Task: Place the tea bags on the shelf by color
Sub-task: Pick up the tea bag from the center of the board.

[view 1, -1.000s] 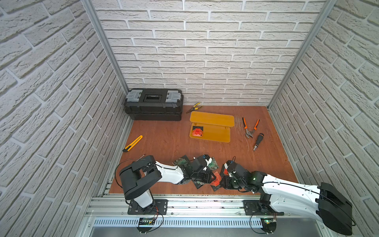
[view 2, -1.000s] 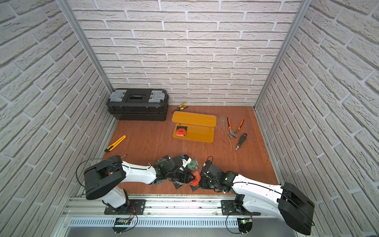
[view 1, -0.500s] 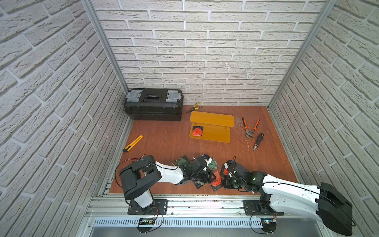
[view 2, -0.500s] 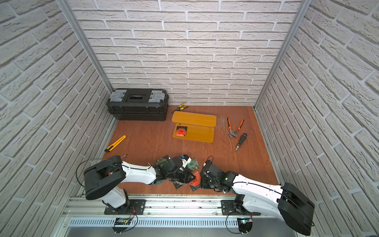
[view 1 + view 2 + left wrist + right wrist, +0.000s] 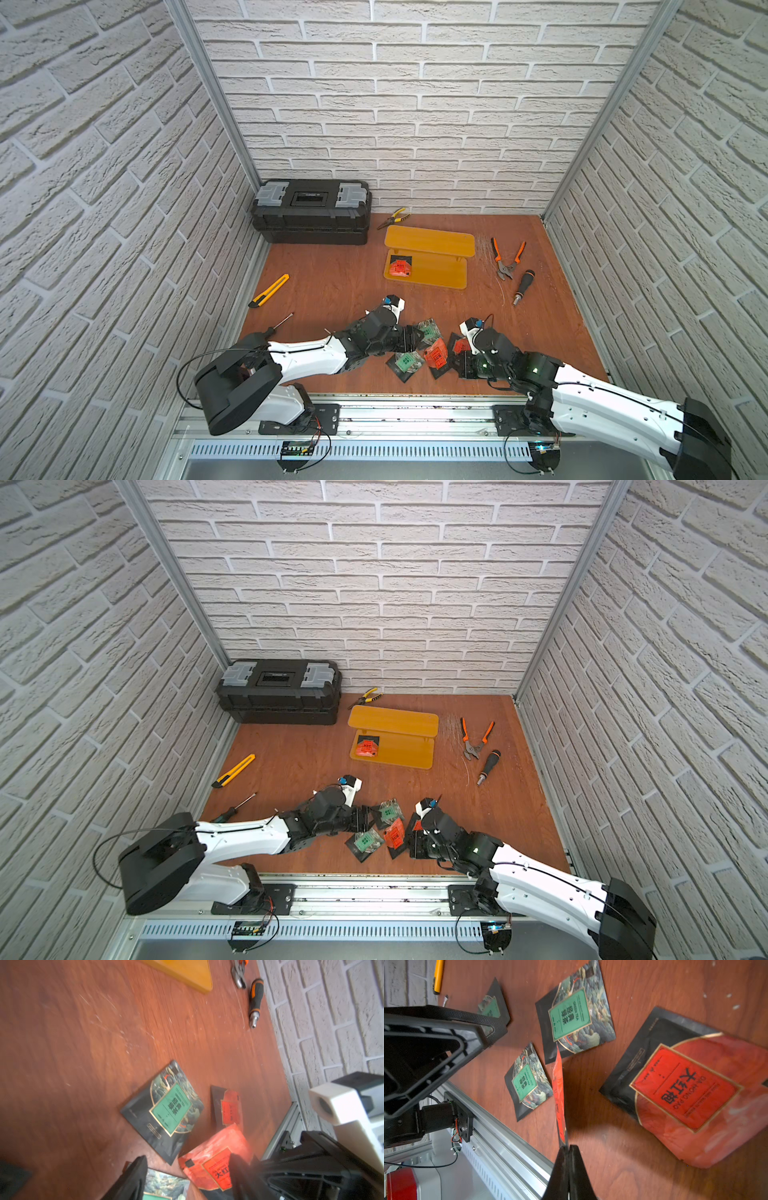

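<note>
Right gripper [image 5: 568, 1150] is clamped on the edge of a red tea bag [image 5: 559, 1088], tipped up on edge over the table [image 5: 612, 1147]; left gripper [image 5: 187, 1174] is spread wide and empty above the pile, where three green tea bags [image 5: 571, 1018] and a second red bag [image 5: 685, 1093] lie flat. A third red bag [image 5: 400, 266] sits on the lower tier of the shelf [image 5: 440, 270], so this looks like the pick of the next red. Next move: lift clear of the neighbours, carry to that lower tier, set down beside the red there
</note>
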`<state>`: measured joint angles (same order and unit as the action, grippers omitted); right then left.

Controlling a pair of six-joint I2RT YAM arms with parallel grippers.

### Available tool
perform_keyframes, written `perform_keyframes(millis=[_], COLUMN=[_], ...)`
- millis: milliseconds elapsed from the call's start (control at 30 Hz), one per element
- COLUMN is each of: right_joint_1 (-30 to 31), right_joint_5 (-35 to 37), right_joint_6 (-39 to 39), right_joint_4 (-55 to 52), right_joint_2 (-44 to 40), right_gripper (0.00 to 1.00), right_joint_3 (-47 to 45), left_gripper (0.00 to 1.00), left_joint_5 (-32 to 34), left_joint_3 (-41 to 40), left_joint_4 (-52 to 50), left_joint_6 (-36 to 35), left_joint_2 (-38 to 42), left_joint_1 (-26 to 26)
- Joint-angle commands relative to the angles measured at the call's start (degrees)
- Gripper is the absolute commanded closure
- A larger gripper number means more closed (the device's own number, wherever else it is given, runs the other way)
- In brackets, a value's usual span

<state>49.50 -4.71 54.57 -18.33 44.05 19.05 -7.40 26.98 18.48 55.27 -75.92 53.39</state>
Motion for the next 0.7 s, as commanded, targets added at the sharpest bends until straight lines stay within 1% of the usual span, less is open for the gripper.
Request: perform_keyframes(millis=[0, 133, 233, 333, 533, 667], right_joint_1=[-0.28, -0.36, -0.36, -0.45, -0.45, -0.45], right_joint_5=[3.06, 4.82, 6.38, 7.4, 8.68, 9.39], right_joint_6=[-0.6, -0.71, -0.61, -0.25, 0.62, 3.4], right_joint_4=[-0.13, -0.8, -0.58, 2.19, 8.34, 14.77], right_joint_2=[-3.15, -6.2, -7.69, -8.12, -5.41, -2.77], right_gripper=[0.98, 0.97, 0.97, 0.97, 0.97, 0.97], right_joint_3=[0.17, 1.27, 1.83, 1.77, 2.86, 2.69], left_gripper=[0.25, 0.18, 0.15, 0.14, 0.13, 0.13], left_joint_5=[1.82, 2.95, 3.72, 3.89, 3.9, 4.23], left_joint_3=[-1.27, -2.57, -4.54, -6.43, -9.57, -11.78], left_joint_4=[-1.7, -2.83, -1.85, -0.12, 4.8, 9.59], left_joint_6=[-0.51, 0.22, 1.45, 2.57, 4.79, 7.04], left_joint_2=[3.56, 7.52, 10.24, 12.5, 14.87, 15.5], left_joint_1=[-1.47, -2.3, -2.76, -3.12, -3.28, -3.24])
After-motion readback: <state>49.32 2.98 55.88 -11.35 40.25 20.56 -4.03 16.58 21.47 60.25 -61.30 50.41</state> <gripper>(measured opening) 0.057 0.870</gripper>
